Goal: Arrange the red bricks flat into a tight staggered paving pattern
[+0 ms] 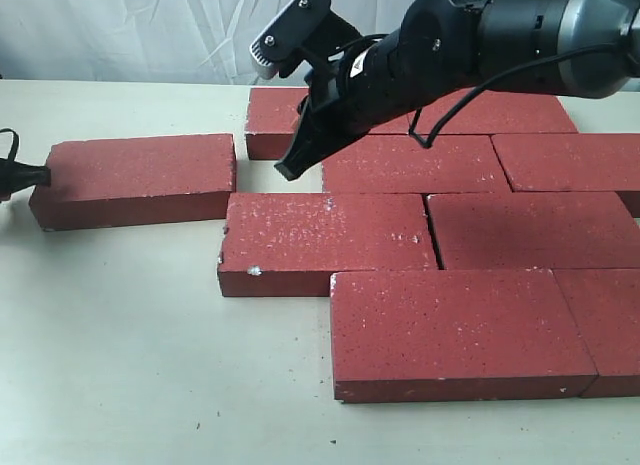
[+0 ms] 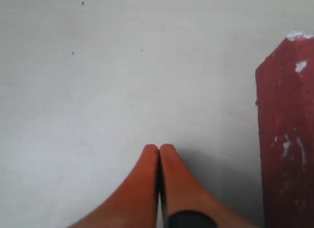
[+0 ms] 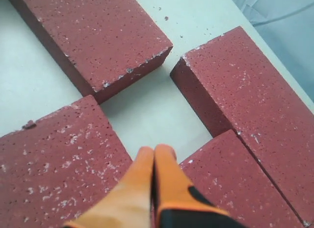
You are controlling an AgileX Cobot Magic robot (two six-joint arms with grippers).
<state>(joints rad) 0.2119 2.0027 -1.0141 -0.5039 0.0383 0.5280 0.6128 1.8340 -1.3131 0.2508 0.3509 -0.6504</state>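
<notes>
Several red bricks lie flat in staggered rows on the right of the table, among them a third-row brick (image 1: 325, 240) and a front brick (image 1: 455, 330). One brick (image 1: 135, 175) lies apart on the left, a gap away from the rows. My right gripper (image 1: 290, 170) is shut and empty, its tip over the bare gap between that brick, the back-row brick (image 1: 275, 120) and the second-row brick (image 1: 415, 163). In the right wrist view the shut gripper (image 3: 155, 150) points at this gap (image 3: 147, 110). My left gripper (image 1: 30, 175) is at the apart brick's left end, shut (image 2: 159, 148), with a brick (image 2: 287, 135) beside it.
The pale table (image 1: 120, 365) is bare at the front left. A white cloth backdrop (image 1: 120, 30) hangs behind the table. The right arm (image 1: 480, 40) stretches over the back rows of bricks.
</notes>
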